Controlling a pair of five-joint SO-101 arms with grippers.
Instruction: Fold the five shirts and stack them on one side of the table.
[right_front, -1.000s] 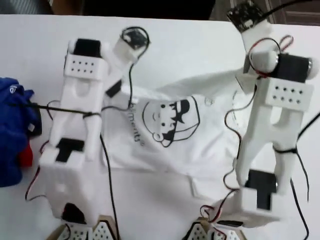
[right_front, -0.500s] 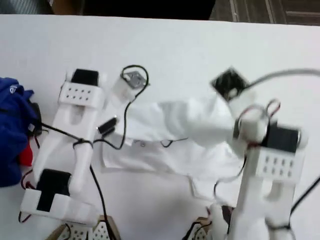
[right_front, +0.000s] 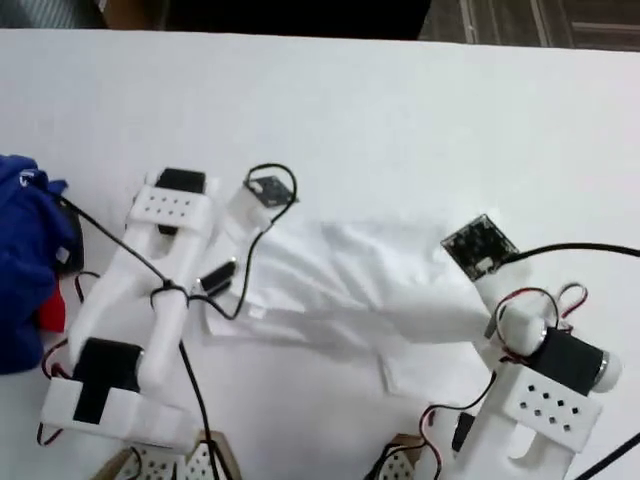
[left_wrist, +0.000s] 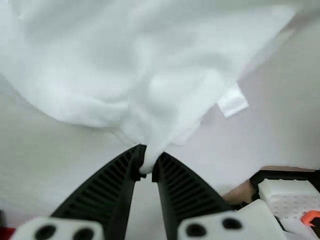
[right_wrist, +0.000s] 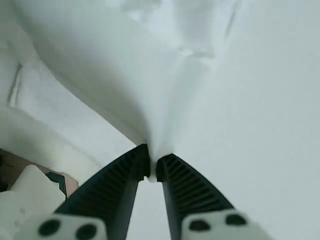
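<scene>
Both arms have pulled back toward their own side of the table, and the right arm has come the farthest. The white shirt lay flat with a drawn face showing. Now its far part is pulled over the top, and the face is hidden.

The left claw is closed tight on a bunch of white cloth. A little tag sticks out of the shirt close by. The right claw is also closed tight, pinching a fold of the same shirt.

The shirt lies in the middle of the table, between the two arms. Its long way runs from side to side, from one claw to the other. So each claw has one end of the edge, and the cloth stretches between them like a line.

The rest of the shirt lies under that held edge and a little past it, on the far side. A bit of cloth also pokes out on the near side, close to the right arm. I think both claws need to lay the edge down evenly so the fold stays straight.

A heap of blue clothes sits at the side by the left arm, so that arm is nearer to it.
</scene>
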